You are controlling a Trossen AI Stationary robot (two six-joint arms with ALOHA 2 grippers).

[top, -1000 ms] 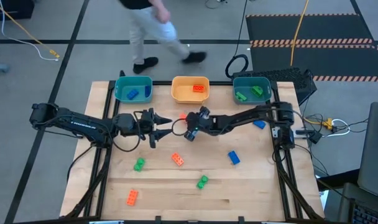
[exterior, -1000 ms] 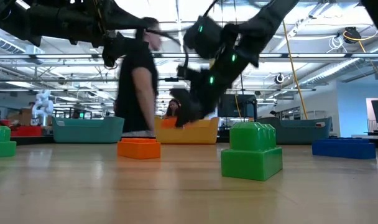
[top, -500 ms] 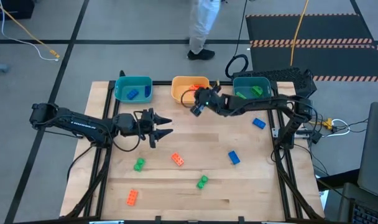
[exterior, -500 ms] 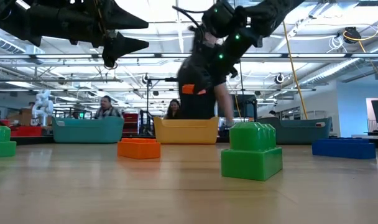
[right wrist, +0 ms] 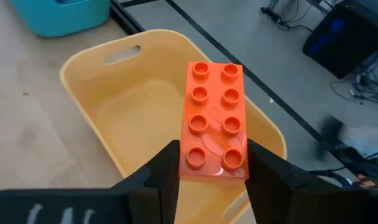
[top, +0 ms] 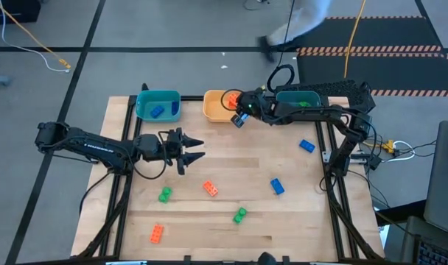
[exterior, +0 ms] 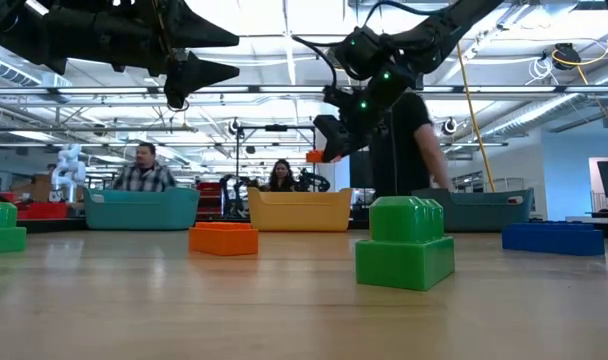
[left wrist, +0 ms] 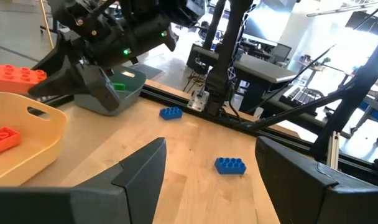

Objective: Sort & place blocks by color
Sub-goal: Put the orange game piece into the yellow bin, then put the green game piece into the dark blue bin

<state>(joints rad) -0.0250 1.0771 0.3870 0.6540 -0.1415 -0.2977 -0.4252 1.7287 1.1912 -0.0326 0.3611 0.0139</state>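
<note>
Blocks partly sorted: six loose on the table, near to far an orange one [top: 157, 233], green [top: 240, 215], green [top: 165, 195], orange [top: 210, 188], blue [top: 277, 187], blue [top: 306, 146]. Left gripper [top: 197, 149] waits mid-table, jaws apart, empty. Right gripper [top: 236, 104] is clamped on an orange brick [right wrist: 214, 121] above the orange tray [top: 212, 112], which holds one orange brick [left wrist: 2, 139]. Left teal tray [top: 141, 108] holds blue; right teal tray [top: 284, 98] holds green.

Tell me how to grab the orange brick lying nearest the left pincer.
Take the orange brick from straight above, pincer fingers on its two long sides. It lies flat, studs up, turned diagonally on the table, so rotate the left pincer to match; nothing crowds it.
</note>
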